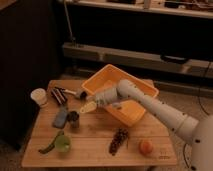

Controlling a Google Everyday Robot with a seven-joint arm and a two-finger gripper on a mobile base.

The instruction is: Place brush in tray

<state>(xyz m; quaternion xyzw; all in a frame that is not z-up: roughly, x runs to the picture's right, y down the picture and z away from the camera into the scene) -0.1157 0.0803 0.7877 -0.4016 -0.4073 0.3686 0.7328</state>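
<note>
Orange tray point(131, 116) sits at three o'clock of the brush point(74, 92) on the table point(100, 150); your gripper point(89, 107) hovers at its five o'clock, jaws open, and a misjudged descent could roll the thin handle away

No text, label, brand, number or sign reading from where I am standing, nothing legible showing on the bench point(100, 132) or the tray point(131, 116), end effector point(89, 106) hanging above the bench just beside the tray's left wall
</note>
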